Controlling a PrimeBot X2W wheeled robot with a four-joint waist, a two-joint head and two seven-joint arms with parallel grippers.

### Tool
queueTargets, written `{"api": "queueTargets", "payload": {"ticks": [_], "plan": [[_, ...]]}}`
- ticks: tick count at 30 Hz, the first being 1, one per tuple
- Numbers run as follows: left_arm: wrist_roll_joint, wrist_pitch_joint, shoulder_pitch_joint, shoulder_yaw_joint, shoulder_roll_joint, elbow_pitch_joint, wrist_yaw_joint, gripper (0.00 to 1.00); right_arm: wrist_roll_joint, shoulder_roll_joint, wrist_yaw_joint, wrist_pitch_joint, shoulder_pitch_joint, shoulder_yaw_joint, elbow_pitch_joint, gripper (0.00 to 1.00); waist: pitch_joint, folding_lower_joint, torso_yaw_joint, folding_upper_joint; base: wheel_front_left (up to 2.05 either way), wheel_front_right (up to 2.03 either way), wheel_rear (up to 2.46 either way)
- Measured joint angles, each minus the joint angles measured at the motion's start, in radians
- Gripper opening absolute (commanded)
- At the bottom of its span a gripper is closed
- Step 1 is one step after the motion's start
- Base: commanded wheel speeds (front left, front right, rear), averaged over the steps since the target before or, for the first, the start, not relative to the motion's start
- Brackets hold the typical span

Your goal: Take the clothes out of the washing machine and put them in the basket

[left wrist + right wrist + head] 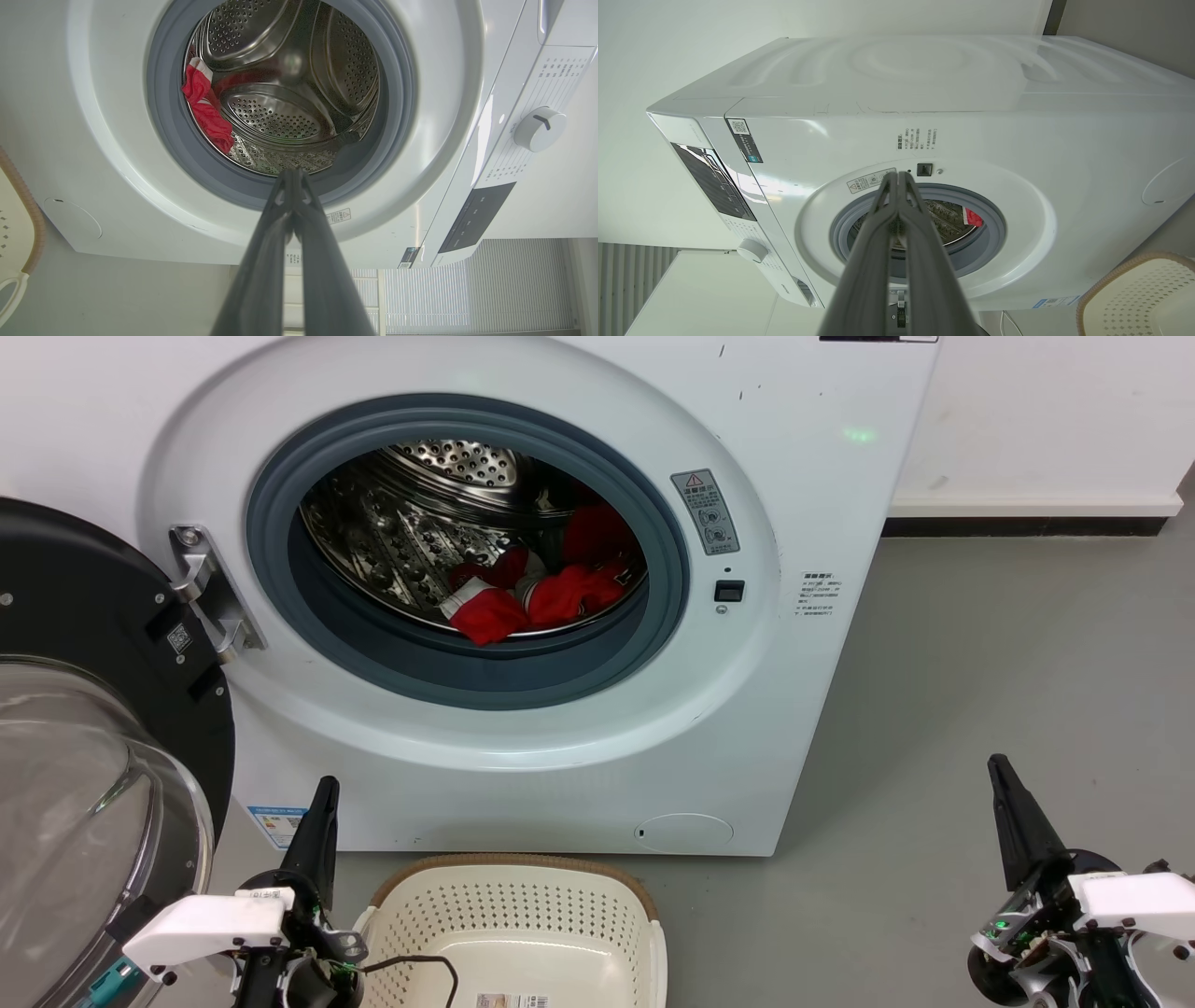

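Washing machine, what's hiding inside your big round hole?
Red clothes with white trim lie heaped at the bottom of the shiny drum, which is full of little holes. Whatever lies under the heap is covered, so I can't count the pieces.

grey floor [980, 691] meets a white wall [1046, 411] with dark baseboard [1018, 526].

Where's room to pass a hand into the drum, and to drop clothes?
Left half of the drum, between door ring and clothes, is bare steel; the clothes crowd its lower right. The basket holds no clothes. The floor right of the washing machine is bare.
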Motion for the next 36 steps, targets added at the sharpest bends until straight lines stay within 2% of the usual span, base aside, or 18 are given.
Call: {"api": "queueTargets", "payload": {"ticks": [16,17,27,36], "plan": [[0.0,0.0,0.0,0.0,0.0,0.0,0.0,0.0,0.0,0.0,0.0,0.0,0.0,0.0,0.0,0.0,0.0,0.0,0.0,0.0,0.0,0.0,0.0],[0.0,0.0,0.0,0.0,0.0,0.002,0.0,1.0,0.0,0.0,0.0,0.0,0.001,0.0,0.001,1.0,0.0,0.0,0.0,0.0,0.0,0.0,0.0],[0.035,-0.032,0.039,-0.004,-0.004,0.014,0.0,1.0,-0.023,0.001,0.0,-0.032,0.041,0.004,0.031,1.0,0.001,0.0,0.0,0.0,0.0,0.0,0.0],[0.195,-0.074,0.039,0.007,-0.004,-0.038,0.019,1.0,-0.218,0.002,0.0,-0.074,0.044,0.002,-0.017,1.0,0.004,0.0,0.0,0.0,0.0,0.0,0.0]]}}
